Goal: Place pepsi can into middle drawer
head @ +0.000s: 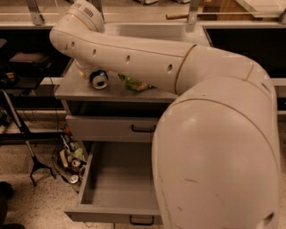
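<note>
Two drawers lie below the gripper (pixel 85 71). The upper drawer (pixel 107 127) is shut, directly beneath it past the front edge of the cabinet top (pixel 73 89). The other drawer (pixel 118 181) is lower and nearer the camera, pulled well out, with its grey floor open to view. The drawer's right part is hidden behind the robot's body (pixel 214 156), so open room shows only on the side under the gripper. Down and to the left of the gripper, floor clutter (pixel 71 156) crowds the drawer's left wall, and a black stand (pixel 27 143) is further out.

The arm (pixel 134 58) reaches across the cabinet from the right, bends sharply at its far end and turns down, so the gripper hangs just under that bend, low over the cabinet top near its left edge. It is partly open and closing; whether it is holding anything cannot be told.

The pepsi can (pixel 98 79) is right beside the gripper on its right, on its side with the silver top facing the camera (blue shows round the rim, no lettering readable). Whether the two touch is unclear. A green packet (pixel 134 83) is further right under the arm. Dark stripes mark the wrist (pixel 87 11), with no legible writing.
</note>
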Controlling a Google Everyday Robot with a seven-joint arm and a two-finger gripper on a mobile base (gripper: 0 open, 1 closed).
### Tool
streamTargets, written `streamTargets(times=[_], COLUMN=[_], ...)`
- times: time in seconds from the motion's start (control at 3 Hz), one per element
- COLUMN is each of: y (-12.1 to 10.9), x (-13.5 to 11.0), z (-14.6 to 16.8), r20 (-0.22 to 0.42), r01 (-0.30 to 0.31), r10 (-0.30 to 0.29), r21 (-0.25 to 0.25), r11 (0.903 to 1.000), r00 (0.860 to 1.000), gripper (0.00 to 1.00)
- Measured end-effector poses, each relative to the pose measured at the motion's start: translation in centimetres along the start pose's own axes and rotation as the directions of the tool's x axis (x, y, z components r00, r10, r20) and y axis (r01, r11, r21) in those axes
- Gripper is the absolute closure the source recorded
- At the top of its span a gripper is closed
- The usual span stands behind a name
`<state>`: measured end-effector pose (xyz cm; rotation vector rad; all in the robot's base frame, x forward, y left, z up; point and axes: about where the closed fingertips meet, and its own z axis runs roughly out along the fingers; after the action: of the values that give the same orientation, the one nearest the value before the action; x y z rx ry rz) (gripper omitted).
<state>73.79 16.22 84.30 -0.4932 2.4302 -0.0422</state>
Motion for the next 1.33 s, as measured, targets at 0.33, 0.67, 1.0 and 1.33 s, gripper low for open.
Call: streamTargets(times=[0.33,0.67,1.0,1.33], y=[-1.7,-2.9,-3.8,-3.9], x=[0.4,1.2,2.8,4.9], z=[-2.9,-6.7,-10.7,-13.4], r20=[0.036,0.096,0.173,0.243], r01=[-0.009,0.013,0.074,0.137], r10=[0.009,-0.007,-0.050,-0.081], r21=[-0.014,-0.065,-0.134,-0.224], r11=[0.9999,0.9978,0.9883,0.9649], r00=[0.999,0.995,0.984,0.967], gripper=[0.98,1.00,1.00,1.00])
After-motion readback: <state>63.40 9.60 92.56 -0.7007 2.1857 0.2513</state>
